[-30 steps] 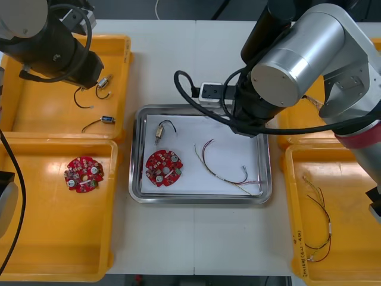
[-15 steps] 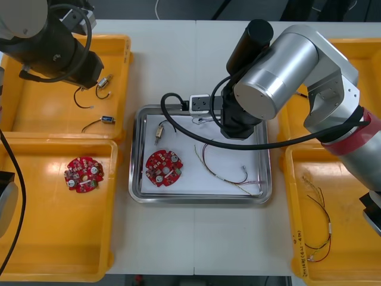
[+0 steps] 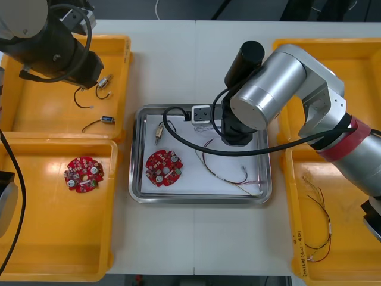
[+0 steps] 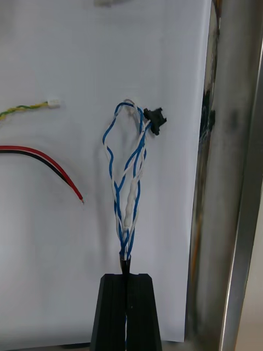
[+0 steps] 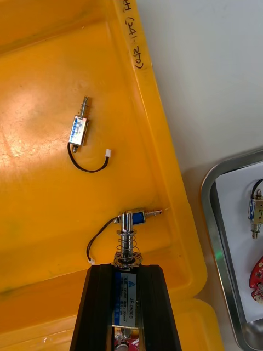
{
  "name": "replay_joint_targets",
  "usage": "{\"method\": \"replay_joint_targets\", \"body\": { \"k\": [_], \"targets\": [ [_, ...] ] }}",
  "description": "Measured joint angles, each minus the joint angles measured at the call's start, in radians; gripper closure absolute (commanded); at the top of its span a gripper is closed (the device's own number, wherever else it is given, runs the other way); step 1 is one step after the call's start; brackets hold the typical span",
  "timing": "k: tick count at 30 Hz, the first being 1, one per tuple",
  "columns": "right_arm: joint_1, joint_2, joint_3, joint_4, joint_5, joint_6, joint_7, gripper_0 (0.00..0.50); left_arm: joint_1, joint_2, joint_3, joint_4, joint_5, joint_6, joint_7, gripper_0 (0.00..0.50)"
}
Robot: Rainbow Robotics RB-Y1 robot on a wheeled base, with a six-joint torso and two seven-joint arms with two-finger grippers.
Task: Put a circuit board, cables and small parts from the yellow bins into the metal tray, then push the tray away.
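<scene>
- Blue and white cable (image 4: 129,186): your right gripper (image 4: 127,279) pinches one end, fingers closed tight on it. The twisted loop runs out from the fingertips over the white floor of the tray (image 3: 136,179), just beside its shiny wall (black plug (image 4: 155,119) at the loop's far end).
- Can't tell whether the cable rests on the floor or hangs just off it.
- In the front view your right arm (image 3: 268,101) covers the tray's far middle, close to the far rim.
- Also in the tray: circuit board (image 3: 164,168) at the near left, small metal part (image 3: 159,133) just beyond it, and a red and yellow cable (image 3: 220,170) to the right, apart from both.
- Your left gripper (image 5: 126,269) is clamped on a spring-tipped small metal part (image 5: 126,252), over the far left bin (image 3: 41,113).
- Two loose parts with black leads lie in that bin: one (image 5: 139,216) just past the spring tip, one (image 5: 78,129) farther off.
- The near left bin (image 3: 53,238) holds a second circuit board (image 3: 84,174).
- The near right bin (image 3: 351,179) holds thin cables (image 3: 318,226).
</scene>
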Motion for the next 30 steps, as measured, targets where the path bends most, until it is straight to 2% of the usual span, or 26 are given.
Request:
{"method": "replay_joint_targets", "body": {
  "k": [9,10,12,13,14,15,30],
  "targets": [
    [0.002,-0.005,0.001,0.075,0.004,-0.031,0.042,0.5,0.0,0.0,0.0,0.0,0.0,0.0,0.0,0.5],
    [0.002,-0.005,0.001,0.078,0.004,-0.031,0.042,0.47,0.0,0.0,0.0,0.0,0.0,0.0,0.0,0.5],
    [0.002,-0.005,0.001,0.081,0.003,-0.031,0.042,0.294,0.0,0.0,0.0,-0.001,0.0,0.0,0.0,0.5],
    [0.002,-0.005,0.001,0.082,0.001,-0.031,0.042,0.072,0.0,0.0,0.0,-0.001,0.0,0.0,0.0,0.5],
    [0.002,-0.005,0.001,0.083,0.0,-0.031,0.042,0.072,0.0,0.0,0.0,-0.001,0.0,0.0,0.0,0.5],
    [0.002,-0.005,0.001,0.083,-0.002,-0.031,0.042,0.0,0.0,0.0,0.0,-0.001,0.0,0.0,0.0,0.499],
    [0.002,-0.006,0.001,0.073,-0.012,-0.014,0.042,0.0,0.0,0.0,0.0,-0.001,0.0,0.0,0.0,0.5]
  ]
}}
